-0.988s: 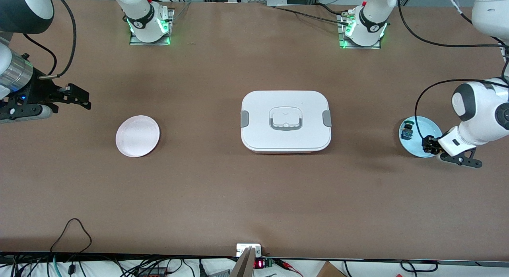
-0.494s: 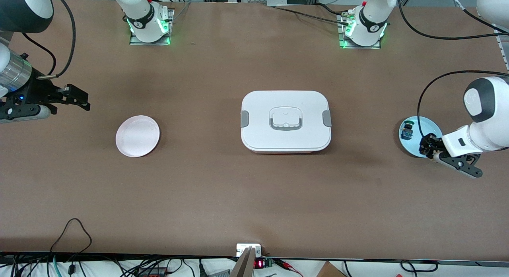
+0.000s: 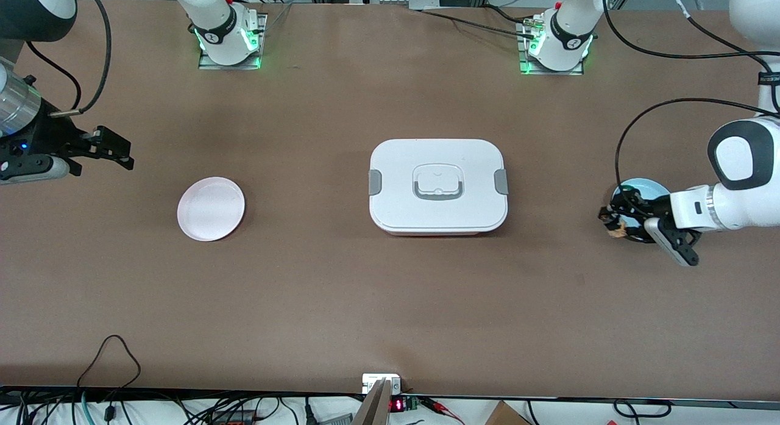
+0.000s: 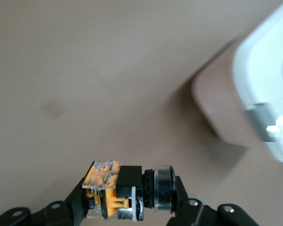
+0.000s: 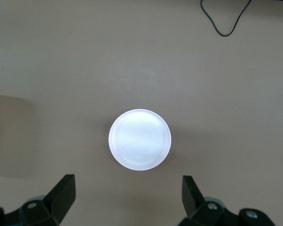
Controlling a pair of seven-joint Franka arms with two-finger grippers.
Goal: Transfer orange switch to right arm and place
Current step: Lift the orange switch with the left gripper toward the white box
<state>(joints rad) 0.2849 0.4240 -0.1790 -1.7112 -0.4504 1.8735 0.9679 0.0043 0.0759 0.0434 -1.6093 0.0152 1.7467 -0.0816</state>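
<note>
Brown tabletop (image 3: 341, 291) carries, largest first: a white lidded box (image 3: 437, 186) at the middle, a pale pink plate (image 3: 211, 208) toward the right arm's end, a light blue plate (image 3: 640, 188) toward the left arm's end

Left arm comes in from its end of the tabletop; left gripper (image 3: 615, 221) hangs over the edge of the blue plate that faces the box. Jaws clamped on the orange switch (image 4: 117, 190): the left wrist view shows the black body with orange cap pinched lengthwise between the two jaw tips, the round collar end against the right-hand jaw. Switch is off the plate and in the air

Right gripper (image 3: 113, 149) waits over bare tabletop, farther from the front camera than the pink plate. Jaws spread wide, nothing between them; the right wrist view looks straight down on the pink plate (image 5: 139, 139)

Step in hand, as judged: carry the switch toward the middle for the handover. To do it well:
- keep the clamp firm, the part is tiny
- present the free middle of the switch so the right jaws have something to take
- pass clear of the box lid
- left lets go only once the right has closed
</note>
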